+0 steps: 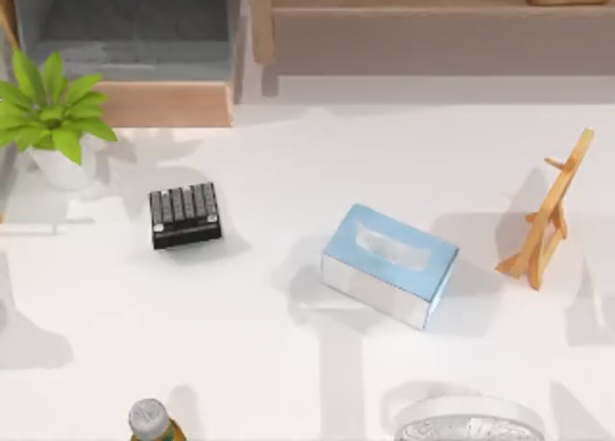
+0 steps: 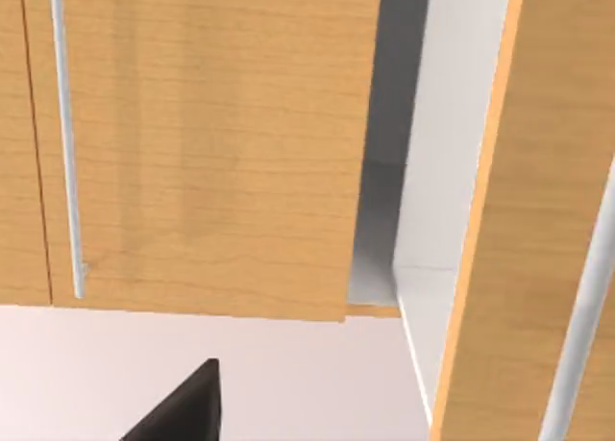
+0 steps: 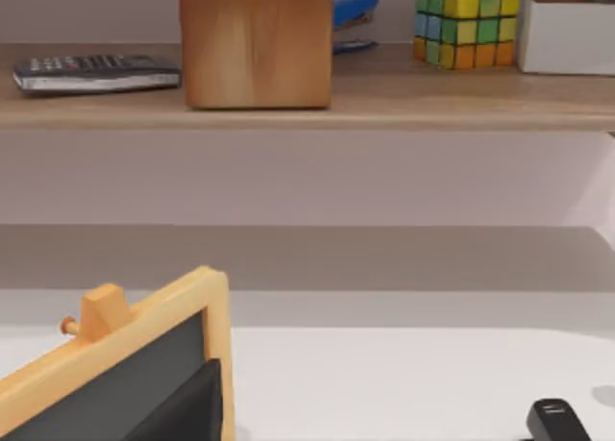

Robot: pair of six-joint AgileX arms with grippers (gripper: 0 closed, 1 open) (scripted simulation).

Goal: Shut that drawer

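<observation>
From above, the drawer (image 1: 144, 47) sat pulled out at the table's (image 1: 288, 364) far left, grey floor exposed, its tan front just behind the plant (image 1: 53, 110). Nearer me lay a keypad (image 1: 185, 214), a tissue box (image 1: 388, 264) mid-table and a small easel (image 1: 548, 215) at the right. My left wrist camera faced wooden cabinet fronts (image 2: 211, 143); one dark finger (image 2: 183, 412) edged in, so I could not tell how that gripper stood. My right wrist camera looked past the easel (image 3: 135, 364) toward a shelf (image 3: 384, 100) carrying a calculator (image 3: 96, 73), a wooden block (image 3: 256, 43) and a colour cube (image 3: 466, 26); its fingers I could not judge either.
</observation>
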